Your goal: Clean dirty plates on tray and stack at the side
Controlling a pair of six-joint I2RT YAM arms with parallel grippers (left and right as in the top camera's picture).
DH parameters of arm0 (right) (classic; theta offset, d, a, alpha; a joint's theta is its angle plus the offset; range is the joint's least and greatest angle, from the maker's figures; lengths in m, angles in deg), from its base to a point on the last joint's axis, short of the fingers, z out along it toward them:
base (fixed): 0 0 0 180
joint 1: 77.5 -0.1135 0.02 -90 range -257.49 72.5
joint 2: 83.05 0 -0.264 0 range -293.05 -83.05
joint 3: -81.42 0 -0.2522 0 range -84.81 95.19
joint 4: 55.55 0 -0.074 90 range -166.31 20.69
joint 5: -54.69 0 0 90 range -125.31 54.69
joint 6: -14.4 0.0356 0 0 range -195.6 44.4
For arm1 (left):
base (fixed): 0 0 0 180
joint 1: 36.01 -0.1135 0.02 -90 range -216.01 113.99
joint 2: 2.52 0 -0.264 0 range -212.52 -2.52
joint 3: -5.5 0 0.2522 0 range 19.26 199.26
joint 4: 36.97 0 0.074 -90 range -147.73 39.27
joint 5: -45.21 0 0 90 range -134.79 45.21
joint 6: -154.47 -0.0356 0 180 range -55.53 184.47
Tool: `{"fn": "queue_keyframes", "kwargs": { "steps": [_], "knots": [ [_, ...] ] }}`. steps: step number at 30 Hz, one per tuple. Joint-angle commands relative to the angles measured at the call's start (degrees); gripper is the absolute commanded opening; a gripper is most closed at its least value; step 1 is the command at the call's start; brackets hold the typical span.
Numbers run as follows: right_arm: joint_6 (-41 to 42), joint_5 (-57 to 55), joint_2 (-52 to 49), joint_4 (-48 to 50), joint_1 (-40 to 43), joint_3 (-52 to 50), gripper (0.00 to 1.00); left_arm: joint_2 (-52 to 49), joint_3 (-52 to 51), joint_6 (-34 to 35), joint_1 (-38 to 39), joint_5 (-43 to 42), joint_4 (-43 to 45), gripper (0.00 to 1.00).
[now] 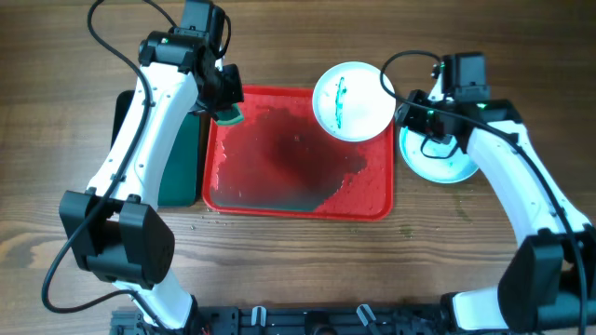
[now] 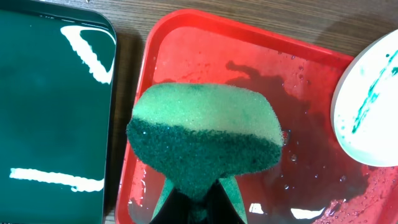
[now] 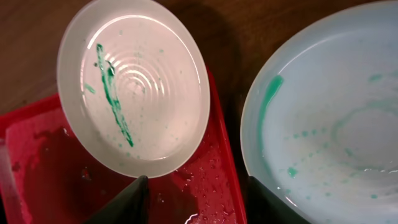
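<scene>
Sponge poised at the wet tray, with one streaked plate yet to scrub.

We hold the green two-layer sponge point(image 2: 205, 134) pinched in our left pincer point(image 2: 199, 205), dark scouring face up. It sits over the far-left corner of the large red rectangular plastic tray point(image 1: 372, 200), probably to reach the round white plate with a teal streak point(image 1: 352, 100) at the far-right corner, partly over the rim. Our right pincer point(image 3: 200, 202) hangs wide and empty between that plate and a pale-aqua round plate point(image 1: 442, 166) on the wooden counter point(image 1: 279, 270) just beside the tray, likely the stacking spot; it shows faint green smears.
</scene>
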Motion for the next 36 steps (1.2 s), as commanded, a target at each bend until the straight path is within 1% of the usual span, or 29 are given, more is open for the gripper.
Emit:
{"fn": "queue_keyframes", "kwargs": {
  "steps": [1, 5, 8, 9, 10, 13, 16, 18, 19, 20, 21, 23, 25, 30, 33, 36],
  "knots": [
    [2.3, -2.9, -5.6, 2.6, -2.4, 0.7, 0.50, -0.4, 0.0, 0.9, -0.1, -0.5, 0.2, 0.04],
    [2.3, -3.3, -10.3, 4.8, -4.6, 0.7, 0.48, -0.4, 0.0, 0.9, -0.1, -0.5, 0.2, 0.04],
    [2.1, -3.7, -13.5, 5.2, -4.9, 0.7, 0.35, -0.4, 0.0, 0.9, -0.1, -0.5, 0.2, 0.04],
    [2.0, -3.7, -15.0, 5.3, -5.3, 0.7, 0.27, -0.4, 0.0, 0.9, -0.1, -0.5, 0.2, 0.04],
    [1.6, -3.5, -15.7, 5.4, -5.8, 0.7, 0.24, -0.4, 0.0, 0.9, -0.1, -0.5, 0.2, 0.04],
    [-1.3, -3.3, -16.3, 7.0, -7.9, 0.7, 0.22, -0.4, 0.0, 0.9, -0.1, -0.5, 0.2, 0.04],
    [-4.3, -3.6, -16.3, 8.0, -10.3, 0.7, 0.16, -0.4, 0.0, 0.9, -0.1, -0.5, 0.2, 0.04],
    [-8.8, -3.2, -16.3, 7.0, -11.7, 0.7, 0.14, -0.4, 0.0, 0.9, -0.1, -0.5, 0.2, 0.04],
    [-13.0, -2.2, -16.3, 5.7, -12.7, 0.7, 0.14, -0.4, 0.0, 0.9, -0.1, -0.5, 0.1, 0.04],
    [-17.6, 0.7, -16.2, 4.1, -13.8, 0.7, 0.14, -0.4, 0.0, 0.9, -0.1, -0.5, 0.1, 0.04],
    [-20.0, 3.7, -16.1, 3.1, -14.6, 0.8, 0.15, -0.4, 0.0, 0.9, -0.1, -0.5, 0.2, 0.04],
    [-22.0, 7.7, -15.1, 2.3, -16.3, 0.8, 0.15, -0.4, 0.0, 0.9, -0.1, -0.5, 0.2, 0.04],
    [-23.5, 7.3, -12.3, 0.9, -18.2, 0.8, 0.16, -0.4, 0.0, 0.9, -0.1, -0.5, 0.2, 0.04],
    [-23.1, 4.2, -7.2, 0.7, -17.8, 1.9, 0.35, -0.4, 0.0, 0.9, -0.1, -0.5, 0.2, 0.04],
    [-24.2, -1.1, -7.5, 3.9, -17.0, 3.1, 0.37, -0.4, 0.0, 0.9, -0.1, -0.5, 0.2, 0.04],
    [-28.0, -1.8, -11.1, 8.9, -16.6, 3.2, 0.37, -0.4, 0.0, 1.2, -0.1, -0.5, 0.2, 0.04]
  ]
}}
